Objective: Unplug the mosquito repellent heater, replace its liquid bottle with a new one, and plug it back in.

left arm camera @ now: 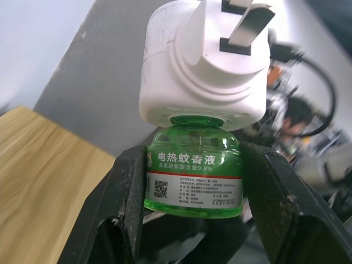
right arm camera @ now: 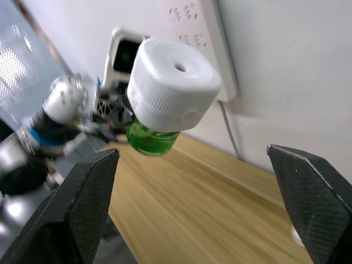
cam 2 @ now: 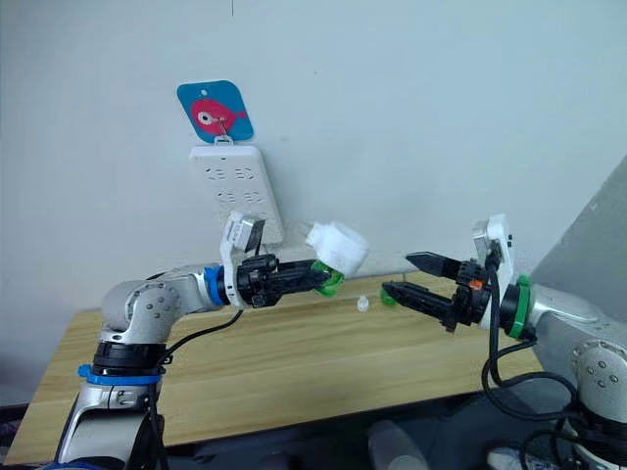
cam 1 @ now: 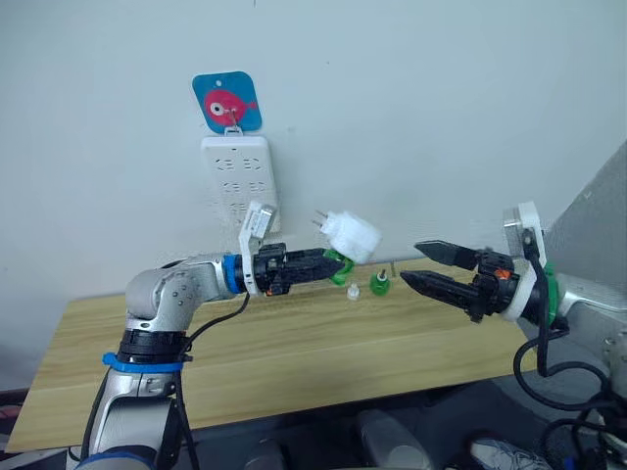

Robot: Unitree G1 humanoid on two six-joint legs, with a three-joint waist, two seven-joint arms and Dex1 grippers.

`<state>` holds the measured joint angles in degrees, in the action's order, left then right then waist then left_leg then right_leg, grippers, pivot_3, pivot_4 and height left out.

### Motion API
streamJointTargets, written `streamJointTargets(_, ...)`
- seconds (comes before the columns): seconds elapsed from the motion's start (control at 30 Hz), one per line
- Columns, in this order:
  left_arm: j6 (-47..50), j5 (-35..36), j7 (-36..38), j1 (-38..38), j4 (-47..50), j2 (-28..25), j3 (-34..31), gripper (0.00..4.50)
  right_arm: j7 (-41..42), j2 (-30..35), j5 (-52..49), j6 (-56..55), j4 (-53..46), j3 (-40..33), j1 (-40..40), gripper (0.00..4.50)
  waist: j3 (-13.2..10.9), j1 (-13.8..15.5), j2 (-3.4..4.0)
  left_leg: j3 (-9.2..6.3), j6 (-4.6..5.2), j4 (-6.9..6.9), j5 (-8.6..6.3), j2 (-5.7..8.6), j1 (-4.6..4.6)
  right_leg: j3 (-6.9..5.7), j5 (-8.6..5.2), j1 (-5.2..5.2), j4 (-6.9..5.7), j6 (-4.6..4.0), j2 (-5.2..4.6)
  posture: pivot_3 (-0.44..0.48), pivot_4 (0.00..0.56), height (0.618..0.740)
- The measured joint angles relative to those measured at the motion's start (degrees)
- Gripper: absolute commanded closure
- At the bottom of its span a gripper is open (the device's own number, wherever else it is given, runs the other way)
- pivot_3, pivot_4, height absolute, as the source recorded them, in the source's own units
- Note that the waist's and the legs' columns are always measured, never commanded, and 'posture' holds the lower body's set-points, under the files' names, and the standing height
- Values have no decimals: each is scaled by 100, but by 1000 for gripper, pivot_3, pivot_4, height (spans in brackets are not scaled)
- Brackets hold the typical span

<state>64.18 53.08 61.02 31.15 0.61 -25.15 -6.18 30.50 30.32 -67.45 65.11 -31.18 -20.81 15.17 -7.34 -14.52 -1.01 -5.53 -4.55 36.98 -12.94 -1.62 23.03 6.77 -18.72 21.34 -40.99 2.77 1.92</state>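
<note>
I see my left gripper (cam 1: 331, 262) clamped on the green liquid bottle (left arm camera: 193, 179), one black finger on each side of its labelled body. The mosquito repellent heater (cam 1: 352, 236) sits on the neck of this bottle, so both are held together in the air above the wooden table (cam 1: 294, 352), in front of the wall. The heater is out of the white power strip (cam 1: 238, 182), which hangs on the wall under a blue tag with a pink fish (cam 1: 227, 101). In the left wrist view its metal prongs (left arm camera: 247, 23) point away from the bottle.

My right gripper (cam 1: 419, 266) is spread wide with nothing between its fingers. It points toward the heater from the right side and is apart from it. On the table, between the two grippers, stand a second small green bottle (cam 1: 379, 285) and a small pale cap (cam 1: 352, 291) just beside it
</note>
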Motion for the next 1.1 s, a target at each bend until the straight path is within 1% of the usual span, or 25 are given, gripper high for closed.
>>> streamJointTargets(0.07, 277, 326, -266, 10, 83, 82, -157, 2255, -589, -260, -568, 22, 191, 33, 135, 0, 4, -1, 3, 1, 0, 0, 0, 0, 0, 1, 0, 0, 0, 0, 0, -259, 35, 724)
streamJointTargets(0.17, 610, 755, -566, 40, 156, 160, -341, 2255, -1171, -477, -1185, -24, 439, 169, 260, 0, 8, 1, 4, 1, 0, -1, 0, 0, 0, 1, 0, 1, 0, 0, 0, -256, 34, 724)
streamJointTargets(0.33, 1057, 1336, -1011, 59, 204, 182, -541, 2255, -1805, -611, -2086, -235, 775, 460, 525, 0, 12, 3, 7, 2, 0, -1, 0, 0, -1, 2, 0, 2, 0, 0, 0, -253, 34, 724)
streamJointTargets(0.47, 1196, 1604, -1231, 59, 240, 181, -542, 2255, -1989, -595, -2637, -370, 930, 743, 769, 0, 15, 6, 10, 1, 0, -2, 0, 1, 0, 2, 0, 2, 1, 0, 0, -249, 34, 724)
streamJointTargets(0.57, 1211, 1745, -1318, 59, 270, 182, -542, 2255, -2059, -513, -2792, -438, 956, 917, 862, 0, 15, 8, 10, 1, 0, -2, 0, 0, 0, 2, 0, 2, 2, 0, 0, -249, 34, 724)
streamJointTargets(0.87, 1214, 2050, -1491, 59, 312, 175, -543, 2255, -2064, -461, -2825, -677, 1014, 1337, 1114, 0, 17, 12, 10, 2, 0, -2, 0, 0, 1, 2, 0, 3, 3, 0, 1, -243, 31, 724)
streamJointTargets(0.9, 1214, 2076, -1512, 58, 312, 165, -543, 2255, -2061, -461, -2825, -703, 1031, 1364, 1120, 372, 17, 13, 10, 2, 0, -2, 0, 0, 1, 2, 0, 3, 3, 0, 1, -240, 30, 724)
streamJointTargets(0.93, 1214, 2100, -1521, 58, 315, 160, -543, 2255, -2061, -460, -2825, -722, 1063, 1379, 1122, 599, 18, 15, 9, 2, 0, -2, 0, 1, 1, 3, 0, 3, 3, 0, 1, -240, 30, 724)
streamJointTargets(1.0, 1213, 2124, -1526, 57, 337, 157, -542, 2255, -2057, -457, -2827, -751, 1136, 1404, 1123, 1281, 18, 18, 9, 2, 0, -2, 0, 1, 1, 3, 0, 3, 3, 0, 1, -235, 30, 724)
streamJointTargets(1.03, 1208, 2137, -1525, 52, 336, 150, -546, 2255, -2040, -456, -2831, -760, 1137, 1411, 1125, 1540, 18, 20, 9, 2, 0, -2, 0, 0, 1, 3, 0, 3, 3, 0, 1, -235, 30, 724)
streamJointTargets(1.1, 1206, 2162, -1526, 46, 336, 136, -545, 2255, -2032, -452, -2832, -767, 1137, 1424, 1130, 1580, 18, 22, 9, 2, 0, -3, 0, 0, 1, 3, 0, 4, 3, 0, 1, -232, 29, 724)
